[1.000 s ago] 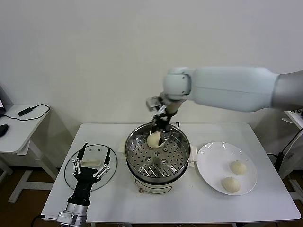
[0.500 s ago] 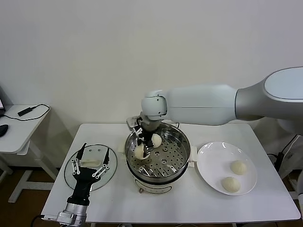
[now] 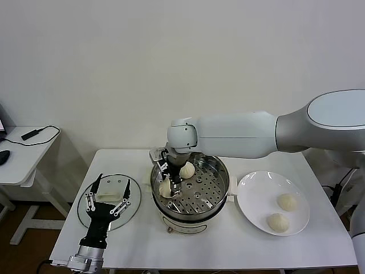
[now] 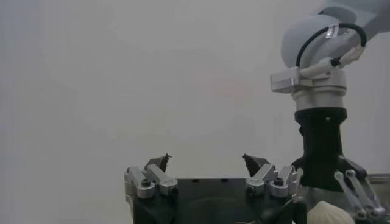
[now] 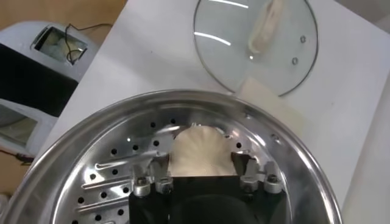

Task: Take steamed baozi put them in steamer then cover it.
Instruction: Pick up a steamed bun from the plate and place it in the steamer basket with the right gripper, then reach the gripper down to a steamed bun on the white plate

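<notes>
Steamed baozi: two of the four pale buns sit on the perforated tray inside the steamer (image 3: 190,191), one (image 3: 166,188) at its left side directly under your right gripper (image 3: 169,181), the other (image 3: 187,169) just behind it toward the far rim. The remaining two, one (image 3: 287,202) behind the other (image 3: 278,222), lie on the white plate (image 3: 256,188) at the pot's right, near each other but apart. Your right arm reaches across from the right and points its gripper down into the pot. In the right wrist view the jaws stand on either side of the left bun (image 5: 198,153), and you cannot tell whether they grip it or have let go. Your left gripper (image 3: 106,198) is held up at the tabletop's (image 3: 228,245) front left, over the clear glass lid (image 3: 129,212) that lies flat beside the steamer, jaws spread wide and holding nothing. A small side table (image 3: 23,149) with a cable stands further left.
</notes>
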Action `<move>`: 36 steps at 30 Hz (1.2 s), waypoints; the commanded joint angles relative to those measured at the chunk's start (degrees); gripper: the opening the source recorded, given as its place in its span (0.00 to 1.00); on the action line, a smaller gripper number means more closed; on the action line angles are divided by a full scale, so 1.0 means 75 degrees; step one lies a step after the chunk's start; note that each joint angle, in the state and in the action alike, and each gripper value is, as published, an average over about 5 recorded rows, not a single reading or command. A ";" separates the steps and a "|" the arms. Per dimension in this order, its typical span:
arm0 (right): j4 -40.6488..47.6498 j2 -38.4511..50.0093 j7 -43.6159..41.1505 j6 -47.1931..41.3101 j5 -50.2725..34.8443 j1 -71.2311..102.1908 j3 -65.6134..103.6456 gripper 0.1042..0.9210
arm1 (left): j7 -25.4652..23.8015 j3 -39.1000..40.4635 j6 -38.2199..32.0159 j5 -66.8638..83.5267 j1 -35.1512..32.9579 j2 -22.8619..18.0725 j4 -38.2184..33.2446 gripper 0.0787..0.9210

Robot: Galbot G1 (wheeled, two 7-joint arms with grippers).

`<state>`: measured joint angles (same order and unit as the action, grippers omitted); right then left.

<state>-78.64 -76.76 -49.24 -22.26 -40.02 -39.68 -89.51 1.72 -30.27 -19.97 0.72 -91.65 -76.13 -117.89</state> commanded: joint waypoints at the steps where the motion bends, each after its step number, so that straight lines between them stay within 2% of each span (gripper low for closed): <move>1: -0.0591 0.0719 -0.0181 0.0024 0.0393 -0.0245 0.0263 0.88 | 0.0000 -0.0002 0.0012 -0.0007 -0.0006 -0.0008 0.0011 0.88; 6: -0.1533 0.2311 -0.1232 0.0352 0.1049 -0.1007 0.0784 0.88 | -0.0002 0.0032 0.0024 -0.0016 0.0006 -0.0005 -0.0006 0.88; 10: -0.1924 0.3891 -0.2284 0.1044 0.1790 -0.1642 0.1001 0.88 | -0.0005 0.0087 0.0033 -0.0039 0.0025 -0.0002 -0.0007 0.88; 15: -0.1858 0.5740 -0.3301 0.2128 0.3019 -0.1595 0.1119 0.88 | -0.0011 0.0128 0.0022 -0.0082 -0.0008 -0.0013 -0.0024 0.88; 21: -0.1424 0.7303 -0.3703 0.2891 0.3961 -0.0603 0.1261 0.88 | -0.0016 0.0147 0.0038 -0.0109 -0.0038 -0.0018 -0.0060 0.88; 28: -0.0927 0.7993 -0.3499 0.3387 0.4547 0.1788 0.2284 0.88 | -0.0015 0.0161 0.0067 -0.0125 -0.0024 -0.0033 -0.0039 0.88; 36: -0.0500 0.7790 -0.3108 0.3480 0.5078 0.4589 0.4332 0.88 | -0.0011 0.0158 0.0081 -0.0148 -0.0002 -0.0041 0.0029 0.88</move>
<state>-84.49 -23.66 -72.31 0.46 -7.75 -24.00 -68.71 1.63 -29.09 -19.38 -0.34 -91.67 -76.43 -117.75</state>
